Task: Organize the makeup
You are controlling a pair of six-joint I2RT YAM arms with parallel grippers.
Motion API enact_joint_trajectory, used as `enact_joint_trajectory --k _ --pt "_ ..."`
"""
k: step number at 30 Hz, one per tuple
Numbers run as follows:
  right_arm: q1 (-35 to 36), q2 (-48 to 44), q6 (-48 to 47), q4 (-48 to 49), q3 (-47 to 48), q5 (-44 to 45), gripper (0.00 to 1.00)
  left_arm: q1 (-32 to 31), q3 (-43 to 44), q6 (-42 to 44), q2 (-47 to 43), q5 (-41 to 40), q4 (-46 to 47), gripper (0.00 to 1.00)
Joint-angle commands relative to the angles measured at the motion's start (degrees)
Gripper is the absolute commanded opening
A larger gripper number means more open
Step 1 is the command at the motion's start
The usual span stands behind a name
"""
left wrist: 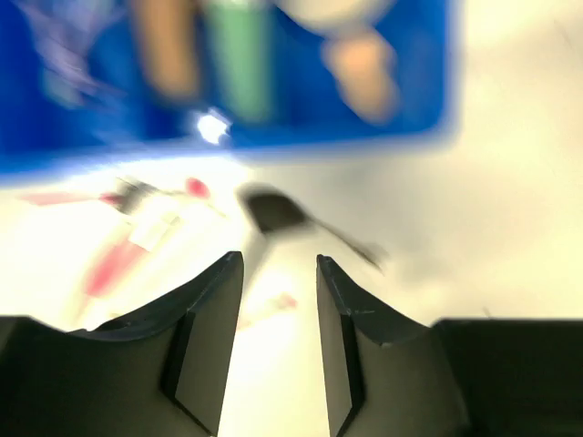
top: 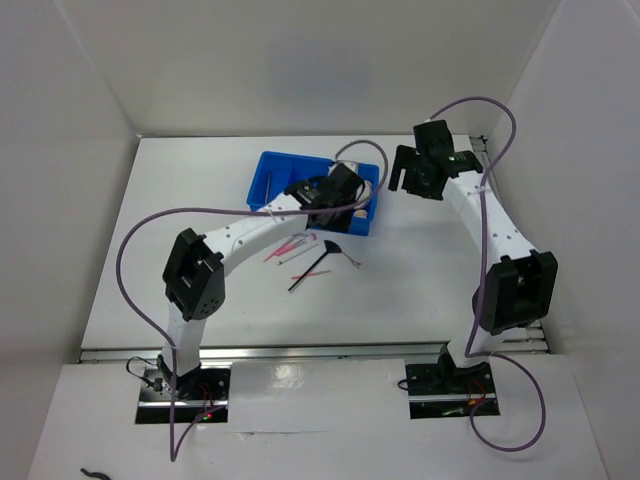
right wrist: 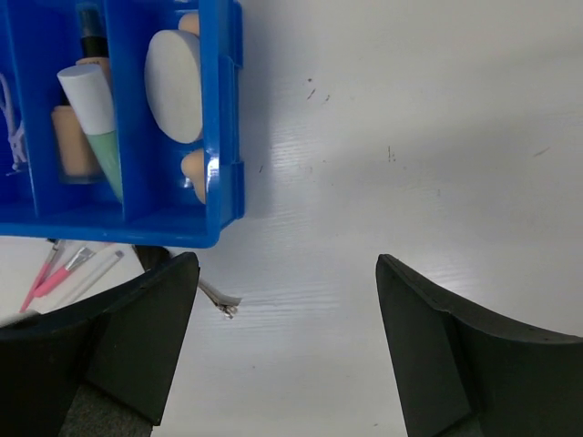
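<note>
**Tray part-filled, brush and sticks outside**

On the white surface (top: 200, 200) sits the blue tray (top: 268, 175) — from above, my left arm hides its front. Both pincers are released and empty: left (left wrist: 278, 264) by the tray's front wall, right (right wrist: 287, 264) beside it. Inside lie the cream puff (right wrist: 173, 86), mint-green tube (right wrist: 105, 146) and beige bottle (right wrist: 73, 146). The black brush (top: 318, 258) and pink sticks (top: 290, 248) lie just outside.

Bright, even light pours down from overhead onto my white table (top: 400, 270), and the top view is crisp. My left wrist view is smeared: the blue tray (left wrist: 273, 141) at twelve o'clock and the pink sticks (left wrist: 114, 264) at nine swim, while my dark fingers (left wrist: 205, 364) are sharp. My right wrist view is sharp, with glare on the tray wall at nine o'clock.
</note>
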Motion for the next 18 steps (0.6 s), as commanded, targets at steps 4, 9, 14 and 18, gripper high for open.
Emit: enact_joint_trajectory --k 4,9,14,18 --pt "-0.32 -6.74 0.47 0.16 -3.62 -3.38 0.76 -2.52 -6.25 -13.68 -1.83 4.35 -5.72 0.50" --pt "3.44 -7.88 -1.20 1.57 -7.84 -6.30 0.58 -3.05 -10.65 -12.38 -8.42 1.43 -4.24 0.52" --pt "12.85 -4.03 -1.73 3.15 -11.36 -10.95 0.61 2.48 -18.11 -10.97 -17.47 0.46 -5.99 0.53" --pt "19.43 1.42 -3.56 3.24 -11.97 -9.72 0.69 8.89 -23.74 -10.27 -25.64 2.13 -5.38 0.55"
